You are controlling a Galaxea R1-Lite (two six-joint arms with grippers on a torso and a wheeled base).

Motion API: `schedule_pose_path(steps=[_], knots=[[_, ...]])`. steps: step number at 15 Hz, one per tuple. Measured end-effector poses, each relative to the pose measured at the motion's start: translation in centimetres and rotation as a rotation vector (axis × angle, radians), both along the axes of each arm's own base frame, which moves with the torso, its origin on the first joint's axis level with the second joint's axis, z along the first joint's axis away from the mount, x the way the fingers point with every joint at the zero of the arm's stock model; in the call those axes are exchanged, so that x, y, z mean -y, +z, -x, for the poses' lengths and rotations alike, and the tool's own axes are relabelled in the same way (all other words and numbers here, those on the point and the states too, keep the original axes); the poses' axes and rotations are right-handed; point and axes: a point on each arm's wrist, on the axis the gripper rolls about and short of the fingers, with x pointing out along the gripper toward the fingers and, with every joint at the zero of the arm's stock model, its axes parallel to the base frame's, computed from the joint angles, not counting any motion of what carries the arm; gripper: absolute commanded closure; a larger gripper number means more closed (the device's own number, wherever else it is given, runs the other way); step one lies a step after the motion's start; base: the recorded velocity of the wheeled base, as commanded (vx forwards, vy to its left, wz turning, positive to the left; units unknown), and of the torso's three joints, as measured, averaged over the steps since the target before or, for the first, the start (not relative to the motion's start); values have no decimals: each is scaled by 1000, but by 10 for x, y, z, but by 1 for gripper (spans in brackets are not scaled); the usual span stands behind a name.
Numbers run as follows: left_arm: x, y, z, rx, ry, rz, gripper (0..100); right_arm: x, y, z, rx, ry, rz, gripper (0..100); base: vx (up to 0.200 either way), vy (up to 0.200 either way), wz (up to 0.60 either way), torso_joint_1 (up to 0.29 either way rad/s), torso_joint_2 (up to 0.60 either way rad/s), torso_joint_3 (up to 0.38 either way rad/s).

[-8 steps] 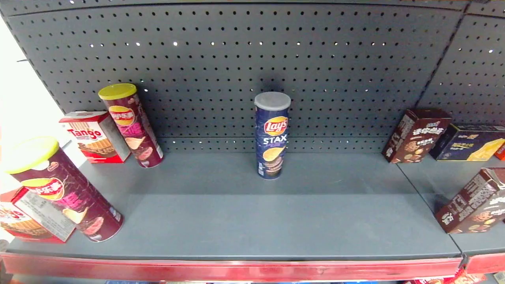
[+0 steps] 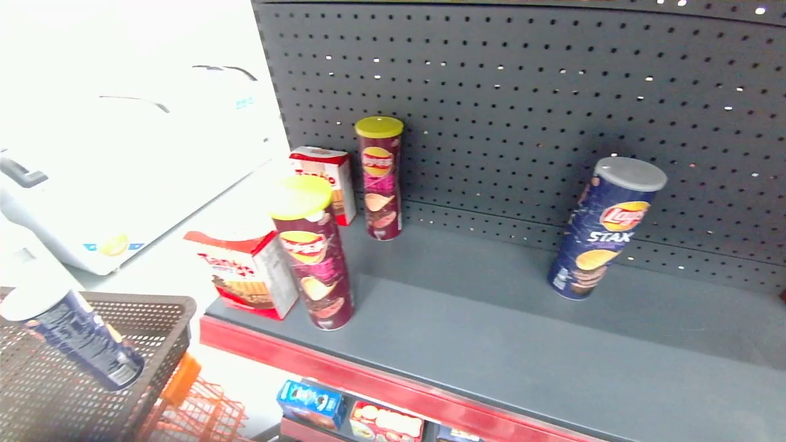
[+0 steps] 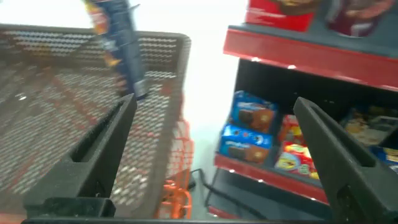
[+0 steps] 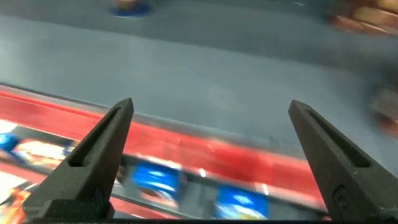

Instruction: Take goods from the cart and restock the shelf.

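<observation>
Holds left tool (image 3: 214,106) wide open, empty, left of the shelf (image 2: 491,344). Holds right tool (image 4: 211,104) equally wide, empty, before the shelf's red edge. Shows can (image 2: 73,337) tilted in basket (image 2: 153,302) left of shelf.

Quick count: two maroon cans with yellow lids on the shelf (image 2: 491,344), the back maroon can (image 2: 379,178) and the front maroon can (image 2: 312,252). Two red wafer boxes, the back box (image 2: 323,184) and the front box (image 2: 245,273). Two dark blue cans: the shelf blue can (image 2: 605,236) and the basket blue can (image 2: 73,337). One brown mesh basket (image 2: 135,299). Blue snack packs (image 3: 242,140) underneath: at least two, the rest too blurry to count.
</observation>
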Motion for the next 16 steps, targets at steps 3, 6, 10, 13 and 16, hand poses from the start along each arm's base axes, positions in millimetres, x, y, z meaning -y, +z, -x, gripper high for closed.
schedule_pose_path(steps=[3,6,10,13,16], knots=[[0,0,0,-1,0,1,0,0,0,0,0,0,0,0,0,0,400,2,3,0],[0,0,0,-2,-3,0,0,0,0,0,0,0,0,0,0,0,0,0,0,0],[0,0,0,-1,-8,-1,0,0,0,0,0,0,-1,0,0,0,0,0,0,0],[0,14,2,14,-7,-41,0,0,0,0,0,0,0,0,0,0,0,0,0,0],[0,51,-9,-50,-1,-72,0,0,0,0,0,0,0,0,0,0,0,0,0,0]])
